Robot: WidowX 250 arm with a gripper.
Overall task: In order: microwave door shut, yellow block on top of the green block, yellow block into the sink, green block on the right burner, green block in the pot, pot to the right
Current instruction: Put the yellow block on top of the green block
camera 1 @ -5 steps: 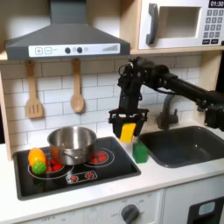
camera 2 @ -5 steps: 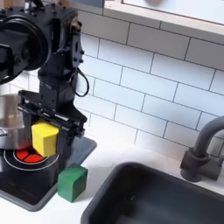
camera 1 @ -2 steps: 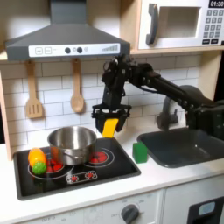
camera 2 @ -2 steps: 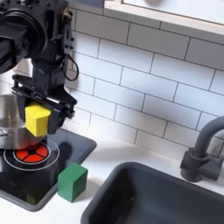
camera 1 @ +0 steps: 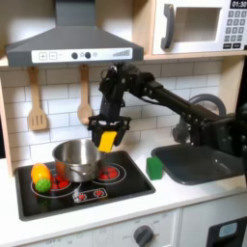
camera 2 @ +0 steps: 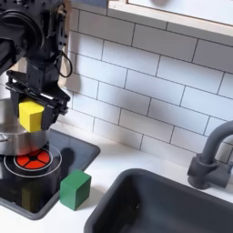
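Yellow block [camera 2: 32, 116] above pot [camera 1: 79, 157].

I see a toy kitchen. A white tiled wall [camera 1: 58, 96] fills the frame's middle. At upper left hangs a grey hood [camera 1: 72, 43]. Under it, at left, two wooden utensils: a spatula [camera 1: 37, 101] and a spoon [camera 1: 85, 96]. A pale counter [camera 1: 145, 198] spans the lower frame. Lighting looks soft and even.

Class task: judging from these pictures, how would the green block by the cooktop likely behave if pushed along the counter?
The green block looks cube-shaped with flat faces, so it would probably slide, not roll. It sits low and squat, so tipping seems unlikely. It looks small and solid, probably light and stiff.
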